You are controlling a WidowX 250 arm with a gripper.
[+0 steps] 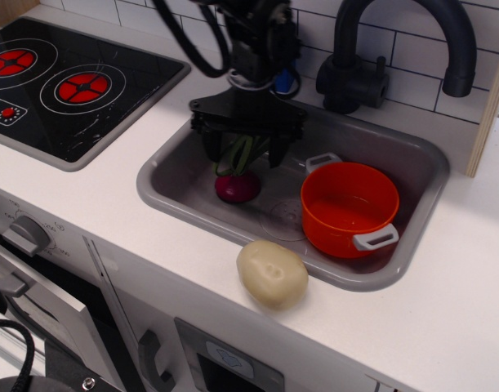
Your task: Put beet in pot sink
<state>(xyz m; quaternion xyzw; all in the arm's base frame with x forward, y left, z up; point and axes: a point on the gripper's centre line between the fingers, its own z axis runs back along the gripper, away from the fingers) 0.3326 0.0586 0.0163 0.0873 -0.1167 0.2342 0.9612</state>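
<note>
Bright, even overhead light; soft shadows in the sink (192,175) — focus sharp throughout.

Robot arm, all black: a wide flat crossbar carrying the gripper (243,155) with two short, blunt black fingers (210,147), a chunky cylindrical wrist above it, and a thick glossy black cable (186,45) looping beside the wrist.
</note>
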